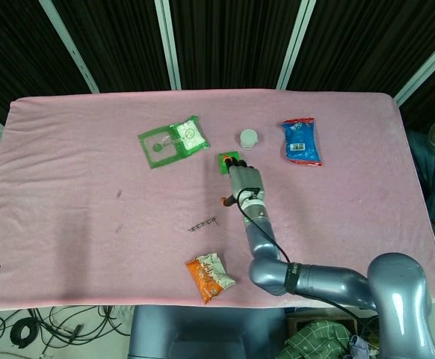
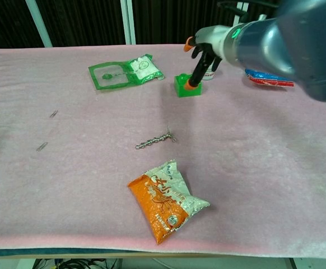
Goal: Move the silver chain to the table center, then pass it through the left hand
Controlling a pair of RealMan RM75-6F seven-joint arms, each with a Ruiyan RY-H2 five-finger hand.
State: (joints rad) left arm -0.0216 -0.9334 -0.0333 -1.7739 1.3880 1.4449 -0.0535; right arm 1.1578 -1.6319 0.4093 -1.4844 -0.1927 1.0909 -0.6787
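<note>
The silver chain point(image 1: 202, 224) lies stretched out on the pink cloth near the table's middle, also seen in the chest view point(image 2: 154, 140). Nothing touches it. My right hand point(image 1: 241, 179) hovers well beyond it, over the green block point(image 2: 186, 86), with its fingers point(image 2: 198, 70) apart, pointing down and holding nothing. The same hand shows high in the chest view point(image 2: 201, 51). The head view shows only a bit of my left hand, at its left edge.
An orange snack packet point(image 2: 166, 200) lies just in front of the chain. A green-edged pouch point(image 1: 173, 140), a white cap point(image 1: 248, 138) and a blue packet point(image 1: 301, 140) sit at the back. Two small clips point(image 2: 42, 146) lie to the left.
</note>
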